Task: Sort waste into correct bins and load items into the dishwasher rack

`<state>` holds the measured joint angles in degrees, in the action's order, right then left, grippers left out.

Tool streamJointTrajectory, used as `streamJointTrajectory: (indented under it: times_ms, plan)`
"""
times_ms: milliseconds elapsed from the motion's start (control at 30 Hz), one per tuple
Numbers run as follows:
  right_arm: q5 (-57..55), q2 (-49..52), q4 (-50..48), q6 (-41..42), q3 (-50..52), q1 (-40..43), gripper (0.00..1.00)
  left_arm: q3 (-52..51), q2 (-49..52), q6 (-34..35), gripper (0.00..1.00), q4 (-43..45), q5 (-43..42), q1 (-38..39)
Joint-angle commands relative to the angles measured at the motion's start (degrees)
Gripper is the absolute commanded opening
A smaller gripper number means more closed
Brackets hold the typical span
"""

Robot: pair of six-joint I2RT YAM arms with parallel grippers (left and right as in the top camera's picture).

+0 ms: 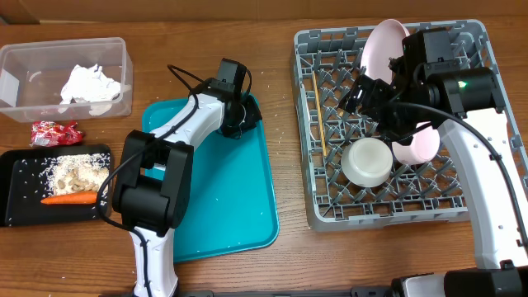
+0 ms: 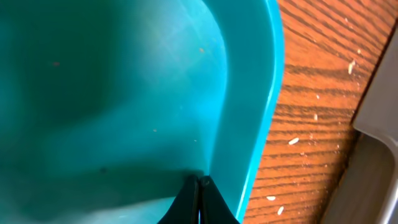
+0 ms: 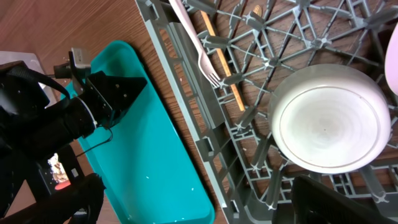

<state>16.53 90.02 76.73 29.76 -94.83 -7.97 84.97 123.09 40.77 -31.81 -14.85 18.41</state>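
Note:
The grey dishwasher rack (image 1: 307, 124) holds an upright pale pink plate (image 1: 384, 41), a white bowl (image 1: 366, 162), a pale pink bowl (image 1: 419, 143), a wooden chopstick (image 1: 315, 106) and a white fork (image 3: 198, 46). My right gripper (image 1: 371, 97) hovers open and empty above the rack's middle; the white bowl (image 3: 326, 121) lies below it. My left gripper (image 1: 241, 122) is shut and empty, its tips (image 2: 200, 186) down at the teal tray's far right corner. Tissue (image 1: 89, 82) lies in the clear tub (image 1: 16, 58). Food scraps (image 1: 78, 172) and the carrot (image 1: 69, 198) lie in the black tray (image 1: 16, 198). The red wrapper (image 1: 54, 132) lies on the table.
The flat teal tray (image 1: 223, 198) lies between the bins and the rack, and it shows in the right wrist view (image 3: 149, 155). Rice grains are scattered on the wood beside the tray (image 2: 293, 141). The left arm's body stands over the tray's left edge.

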Motion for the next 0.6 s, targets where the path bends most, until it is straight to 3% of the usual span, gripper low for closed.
streamJointTrajectory:
  times_ms: [0, 567]
  plan:
    - [0.2, -0.5, -0.2, -0.1, -1.0, -0.2, 1.00, -0.9, 4.0, -3.5, 0.04, -0.8, -0.2, 0.9]
    - [0.2, -0.5, -0.2, -0.1, -1.0, -0.2, 1.00, -0.9, 4.0, -7.9, 0.04, -0.3, -3.7, 2.0]
